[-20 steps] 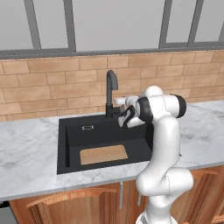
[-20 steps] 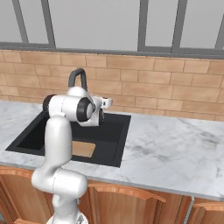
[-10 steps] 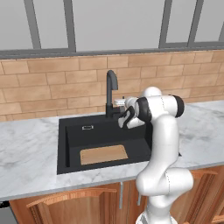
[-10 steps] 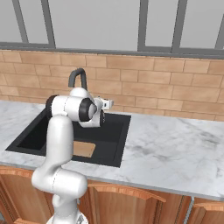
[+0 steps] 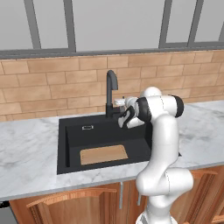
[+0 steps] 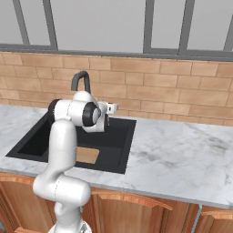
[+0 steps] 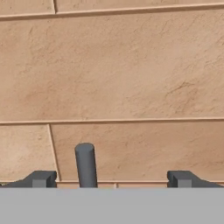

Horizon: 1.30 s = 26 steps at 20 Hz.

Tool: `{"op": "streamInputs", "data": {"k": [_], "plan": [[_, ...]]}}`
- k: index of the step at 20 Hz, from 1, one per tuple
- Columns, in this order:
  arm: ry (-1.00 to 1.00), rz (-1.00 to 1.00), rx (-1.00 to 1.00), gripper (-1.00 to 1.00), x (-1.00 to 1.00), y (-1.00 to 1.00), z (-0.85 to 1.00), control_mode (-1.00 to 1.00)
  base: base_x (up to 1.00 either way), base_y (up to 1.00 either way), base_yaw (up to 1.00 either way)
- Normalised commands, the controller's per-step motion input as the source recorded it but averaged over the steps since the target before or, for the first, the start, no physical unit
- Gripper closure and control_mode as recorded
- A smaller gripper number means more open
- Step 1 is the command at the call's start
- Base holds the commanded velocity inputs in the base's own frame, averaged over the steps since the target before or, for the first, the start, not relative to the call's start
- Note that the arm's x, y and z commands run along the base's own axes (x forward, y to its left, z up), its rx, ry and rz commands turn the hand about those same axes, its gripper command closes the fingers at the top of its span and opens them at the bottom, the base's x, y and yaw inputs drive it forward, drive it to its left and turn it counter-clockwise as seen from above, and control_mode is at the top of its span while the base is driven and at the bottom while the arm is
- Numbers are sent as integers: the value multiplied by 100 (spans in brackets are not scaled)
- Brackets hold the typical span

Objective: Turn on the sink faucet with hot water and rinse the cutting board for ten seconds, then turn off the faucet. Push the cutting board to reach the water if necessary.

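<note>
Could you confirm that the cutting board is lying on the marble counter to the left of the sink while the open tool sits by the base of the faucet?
Not quite: the cutting board lies inside the sink, on its floor near the front edge, not on the counter. The left base view shows this. The rest holds: the open tool sits by the base of the faucet.

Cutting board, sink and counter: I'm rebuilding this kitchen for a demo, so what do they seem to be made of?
Cutting board: looks like pale wood, matte, light brown with no shine. Sink: matte black basin, possibly composite or coated metal; nothing settles which. Counter: white stone with grey veins, marble-like, faintly polished.
</note>
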Motion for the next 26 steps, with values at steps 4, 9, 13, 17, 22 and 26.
{"op": "streamInputs", "data": {"k": [4, 9, 13, 17, 22, 26], "plan": [[0, 0, 0, -100, 10, 0, 0, -100, 0, 0, 0], [0, 0, 0, -100, 10, 0, 0, -100, 0, 0, 0], [0, 0, 0, -100, 2, 0, 0, -100, 0, 0, 0], [0, 0, 0, -100, 0, 0, 0, -100, 0, 0, 0], [0, 0, 0, -100, 1, 0, 0, -100, 0, 0, 0], [0, 0, 0, -100, 3, 0, 0, -100, 0, 0, 0]]}}
